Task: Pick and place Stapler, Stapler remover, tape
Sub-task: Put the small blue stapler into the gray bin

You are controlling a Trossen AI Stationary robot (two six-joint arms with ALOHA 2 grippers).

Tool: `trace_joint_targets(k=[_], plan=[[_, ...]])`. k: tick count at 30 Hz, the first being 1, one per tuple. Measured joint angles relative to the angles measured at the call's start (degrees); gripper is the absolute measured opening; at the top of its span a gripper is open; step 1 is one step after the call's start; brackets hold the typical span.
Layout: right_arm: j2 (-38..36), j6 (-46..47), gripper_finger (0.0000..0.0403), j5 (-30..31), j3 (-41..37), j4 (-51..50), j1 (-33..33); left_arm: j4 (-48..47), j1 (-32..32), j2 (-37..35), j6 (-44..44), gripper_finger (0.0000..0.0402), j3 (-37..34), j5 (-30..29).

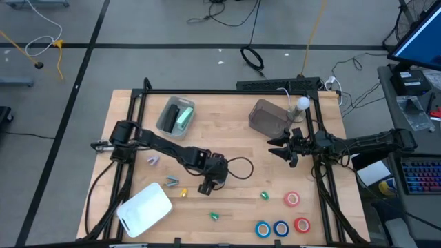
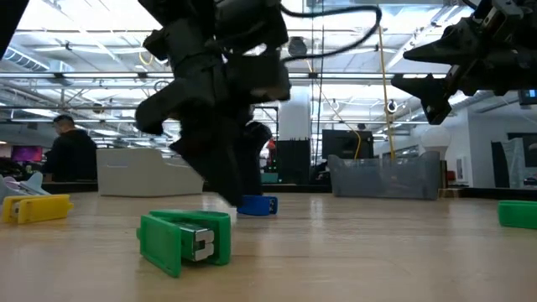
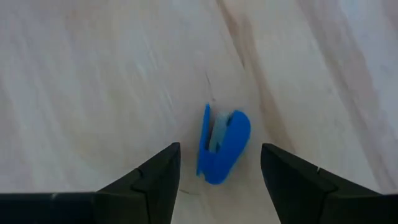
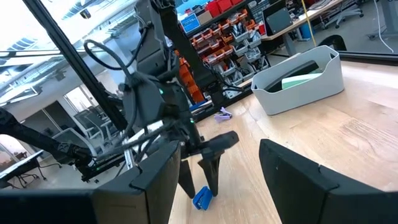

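Down at the middle of the wooden bench (image 1: 227,141), the left pincer (image 3: 219,163) stands wide apart over a small blue staple remover (image 3: 222,145), which lies on the wood between the fingertips, ungripped. Off to the right, the right pincer (image 1: 281,151) hangs spread and empty above the bench, near a clear bin (image 1: 269,116). Along the near right edge lie the tape rolls: two red (image 1: 292,199) and two blue (image 1: 263,229). A green staple remover (image 2: 185,240) sits near the front edge.

No legible txt, labels, brands or nos. are seen on any obj. in any view.
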Motion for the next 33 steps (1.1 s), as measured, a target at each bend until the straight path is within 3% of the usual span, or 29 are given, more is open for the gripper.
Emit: trace_joint_targets(k=[10, 20, 33], plan=[[0.02, 0.22, 0.0212, 0.02, 0.01, -0.39, 0.0, 0.36, -0.01, 1.0, 1.46, 0.0217, 0.11, -1.02], [0.02, 0.22, 0.0212, 0.2, 0.01, -0.58, 0.0, 1.91, 0.1, 1.08, -0.85, 0.0124, 0.02, -1.4], [0.02, 0.62, 0.0212, 0.2, -0.02, -0.64, 0.0, 2.29, 0.07, 1.11, -2.98, 0.0066, 0.02, -1.11]])
